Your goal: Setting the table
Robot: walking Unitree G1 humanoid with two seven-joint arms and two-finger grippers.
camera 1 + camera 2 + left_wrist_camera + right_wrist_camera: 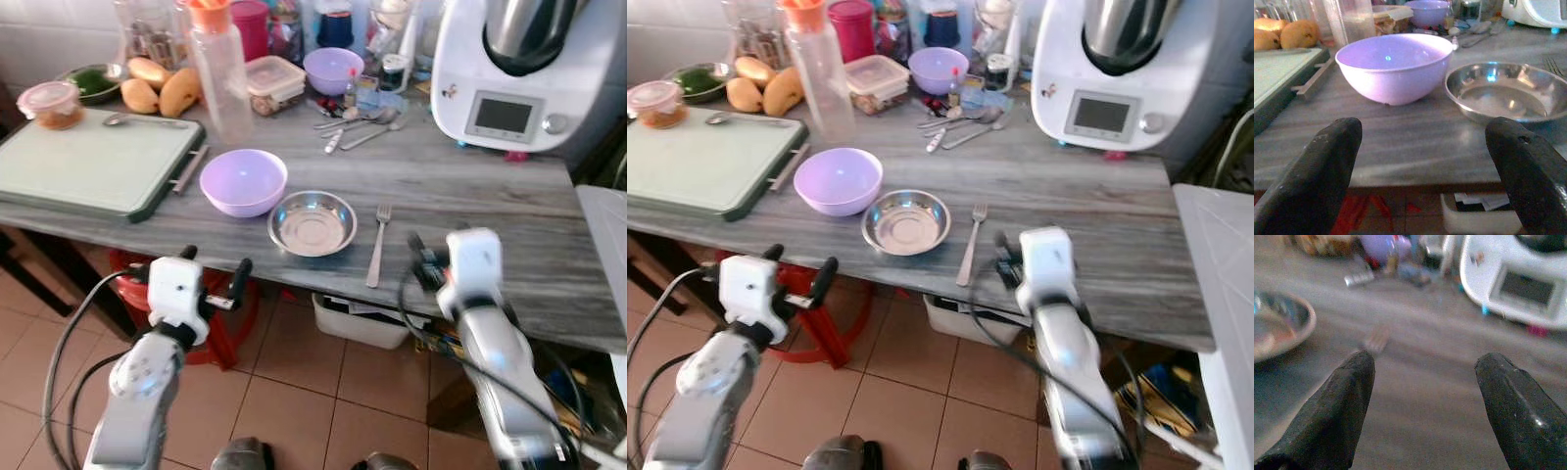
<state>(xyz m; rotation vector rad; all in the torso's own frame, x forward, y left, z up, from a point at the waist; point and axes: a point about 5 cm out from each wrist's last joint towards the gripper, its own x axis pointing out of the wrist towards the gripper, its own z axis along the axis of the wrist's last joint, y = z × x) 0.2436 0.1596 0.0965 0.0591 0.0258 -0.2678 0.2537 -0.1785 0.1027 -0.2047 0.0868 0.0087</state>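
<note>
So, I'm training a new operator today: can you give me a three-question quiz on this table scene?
1. True or false: the fork lies inside the steel bowl.
2. Which sits nearer the cutting board: A) steel bowl, B) lilac bowl?
3. Fill in: both the left end effector and the right end effector are ____.

Key: 1 false; 2 B; 3 open.

Grey wooden table (470,186) bears lilac bowl (243,181), steel dish (313,223), fork (378,245)
</note>
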